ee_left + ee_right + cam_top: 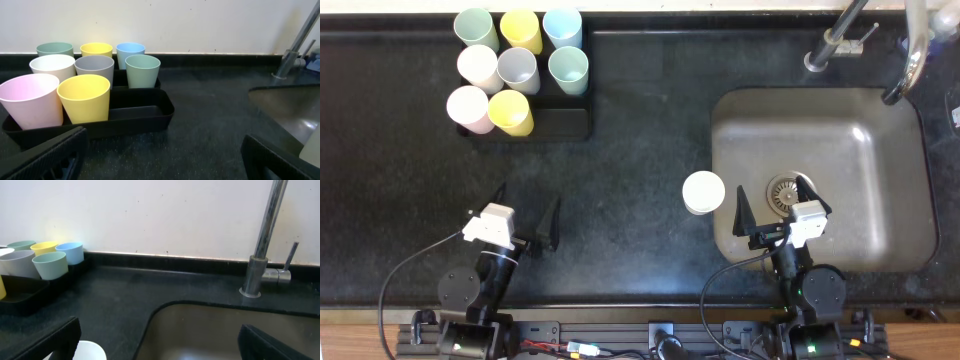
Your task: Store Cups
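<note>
Left gripper (525,208) and right gripper (775,205) wide open, empty. Grip white cup (703,192) mid-frame squarely; place upright in tray (570,123), lower right, free corner.

Top camera: fixed overhead, looks straight down, taking in the whole bench (640,130) and sink (880,150). Left wrist camera: low, near bench height, faces the back wall (210,25), close to the cup tray (145,117). Right wrist camera: equally low, by the sink, facing the tap (262,240). Both wrist views share the tray, tap and wall.
</note>
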